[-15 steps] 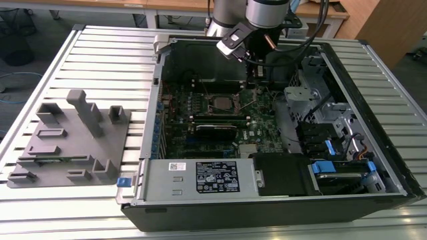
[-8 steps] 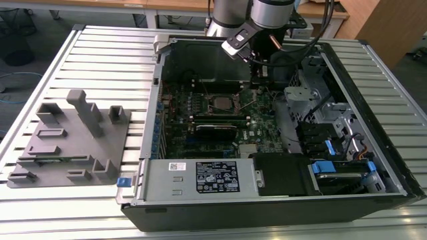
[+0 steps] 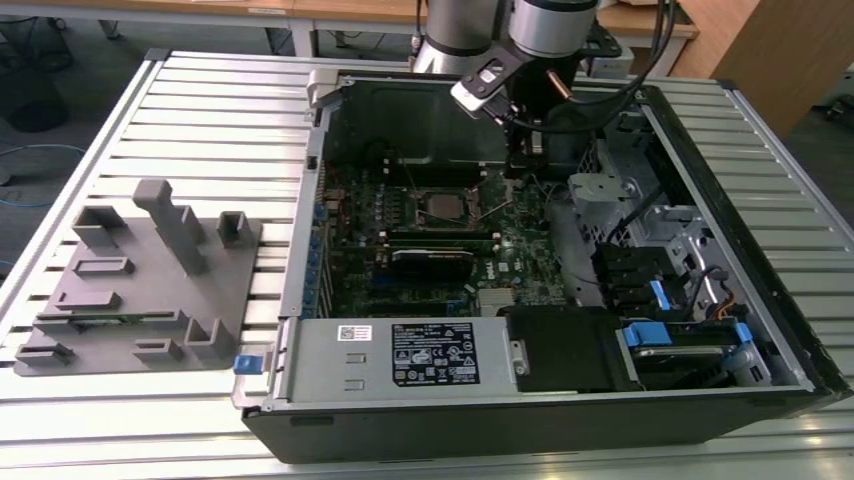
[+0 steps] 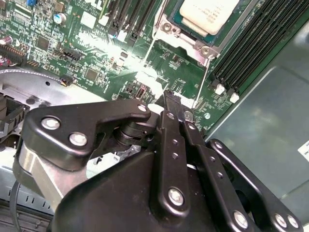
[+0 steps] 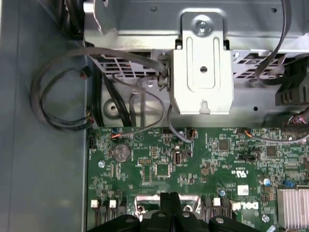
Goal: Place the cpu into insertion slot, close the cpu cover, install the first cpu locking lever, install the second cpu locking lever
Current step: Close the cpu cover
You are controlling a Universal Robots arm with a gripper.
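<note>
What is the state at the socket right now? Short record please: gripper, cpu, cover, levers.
gripper: shut, nothing seen between its fingers, over the green board beside the insertion slot
cpu: lying in the insertion slot, pale metal top showing
cpu cover: seems down around the cpu's edges; not certain
locking levers: two thin wire rods run out from the slot toward the gripper; they seem unlatched
nearest to gripper: the end of one lever rod
</note>
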